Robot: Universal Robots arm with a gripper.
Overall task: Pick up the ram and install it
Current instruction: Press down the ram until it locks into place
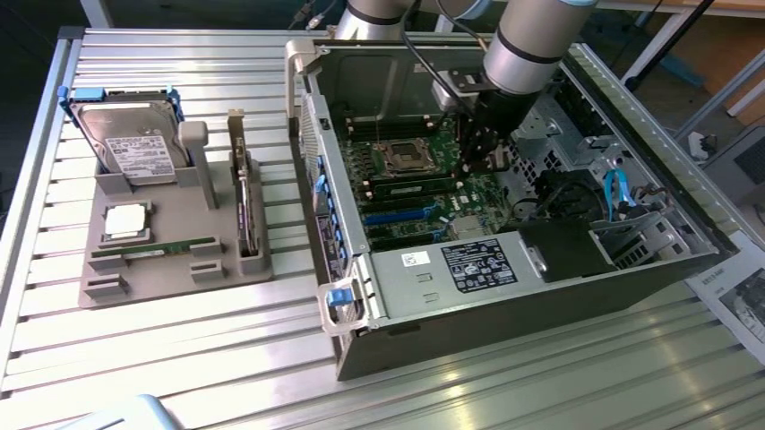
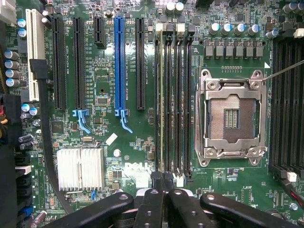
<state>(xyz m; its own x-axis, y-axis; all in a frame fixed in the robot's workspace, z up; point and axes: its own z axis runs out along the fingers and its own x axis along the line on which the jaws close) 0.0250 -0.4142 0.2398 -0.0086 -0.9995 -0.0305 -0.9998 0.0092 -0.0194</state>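
The ram (image 2: 161, 104) is a thin green stick seen edge-on, standing in one of the black memory slots (image 2: 178, 99) beside the empty processor socket (image 2: 231, 118). It runs the full length of its slot. My gripper (image 2: 164, 183) is shut, its black fingertips (image 2: 153, 199) together right at the stick's near end; I cannot tell whether they touch it. In the exterior view my gripper (image 1: 482, 166) reaches down inside the open computer case (image 1: 358, 296), just over the motherboard at the end of the slots (image 1: 413, 185).
A grey fixture (image 1: 179, 269) on the exterior view's left holds a hard drive (image 1: 132, 143), a silver processor chip (image 1: 125, 221), another green stick (image 1: 156, 249) and an upright expansion card (image 1: 245, 210). Blue cables (image 1: 615, 193), a black cable (image 2: 45, 142) and a heatsink (image 2: 80, 169) crowd the case.
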